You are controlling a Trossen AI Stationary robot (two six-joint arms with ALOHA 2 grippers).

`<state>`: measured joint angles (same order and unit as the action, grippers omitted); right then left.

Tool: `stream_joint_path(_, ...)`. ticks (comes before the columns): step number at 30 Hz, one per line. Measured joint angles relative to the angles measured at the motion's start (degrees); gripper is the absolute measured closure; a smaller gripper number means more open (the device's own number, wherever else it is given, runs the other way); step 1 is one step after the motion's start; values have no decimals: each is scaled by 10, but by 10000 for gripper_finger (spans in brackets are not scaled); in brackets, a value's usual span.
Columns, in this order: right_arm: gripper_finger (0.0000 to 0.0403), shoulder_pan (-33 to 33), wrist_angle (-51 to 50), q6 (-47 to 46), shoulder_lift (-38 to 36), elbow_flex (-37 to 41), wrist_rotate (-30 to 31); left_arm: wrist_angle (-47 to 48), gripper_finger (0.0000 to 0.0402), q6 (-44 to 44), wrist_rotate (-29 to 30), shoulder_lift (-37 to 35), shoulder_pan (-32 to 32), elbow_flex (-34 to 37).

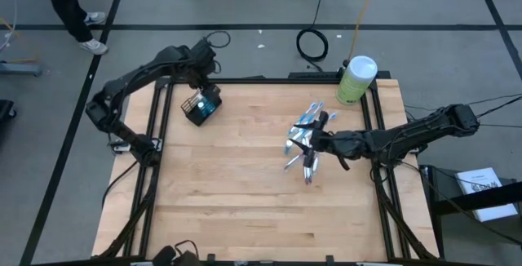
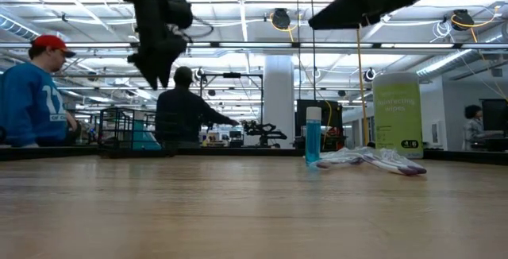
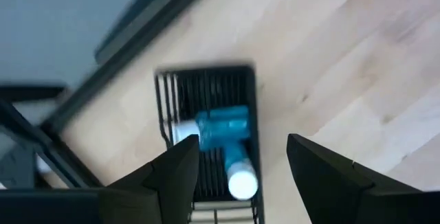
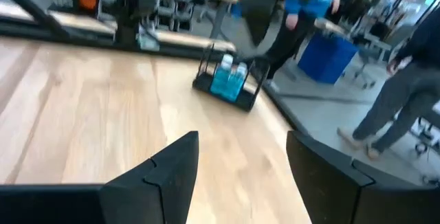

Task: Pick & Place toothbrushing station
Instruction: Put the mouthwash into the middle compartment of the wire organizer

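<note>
Fingers of both grippers are spread apart and hold nothing.
The left gripper (image 1: 204,86) hangs over the wire-mesh holder (image 1: 201,105), which stands upright near the table's (image 1: 228,176) far left edge, blue bottles (image 3: 223,129) inside. The right gripper (image 1: 314,139) hangs over the heap of toothbrushes (image 1: 303,139) right of the middle. They lie flat, fanned out, long sides mostly toward the front-left. The bare near half gives open room.
</note>
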<state>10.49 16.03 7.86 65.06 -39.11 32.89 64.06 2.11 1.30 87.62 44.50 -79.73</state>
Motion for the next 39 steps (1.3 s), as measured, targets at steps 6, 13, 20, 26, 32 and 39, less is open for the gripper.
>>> stream_joint_path(6, 190, 0, -75, -71, 0, 0, 0, -107, 174, -40, -35, -95, -36, 7)
stream_joint_path(13, 190, 6, -107, -181, 3, 42, -6, -290, 174, -61, -93, -243, -134, 124)
stream_joint_path(20, 190, 10, 40, -262, 60, 140, -50, -474, 174, -59, -91, -337, -206, 282)
stream_joint_path(26, 183, 8, 238, -262, 180, 194, -60, -557, 174, -53, -88, -360, -219, 343)
stream_joint_path(32, 141, -4, 341, -271, 295, 170, -61, -560, 174, -46, -83, -351, -216, 346)
stream_joint_path(39, 111, -4, 345, -294, 389, 106, -16, -561, 174, -42, -82, -351, -217, 347)
